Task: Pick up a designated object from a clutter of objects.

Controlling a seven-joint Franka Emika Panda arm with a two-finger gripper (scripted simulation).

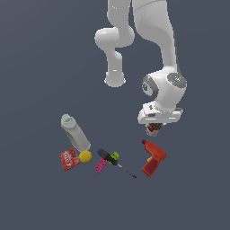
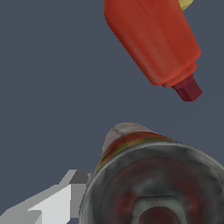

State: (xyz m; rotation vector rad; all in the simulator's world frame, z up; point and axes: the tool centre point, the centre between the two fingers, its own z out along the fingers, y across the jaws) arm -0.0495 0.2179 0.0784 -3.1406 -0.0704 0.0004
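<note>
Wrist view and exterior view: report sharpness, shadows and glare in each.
Exterior view: flat even light, no cast shadows or glare, small things coarse and pixelated, the can barely legible under the pincer. Wrist view: can fills the lower part of the frame, smeared; red drill softly shaded.

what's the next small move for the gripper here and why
Probably a short straight lift. In the exterior view the gripper sits right over the can, and in the wrist view the can's top fills the lower right of the frame with one finger beside it. Whether the jaws are shut is unclear, so confirm closure first. The red drill lies close by, so avoid sideways motion.
</note>
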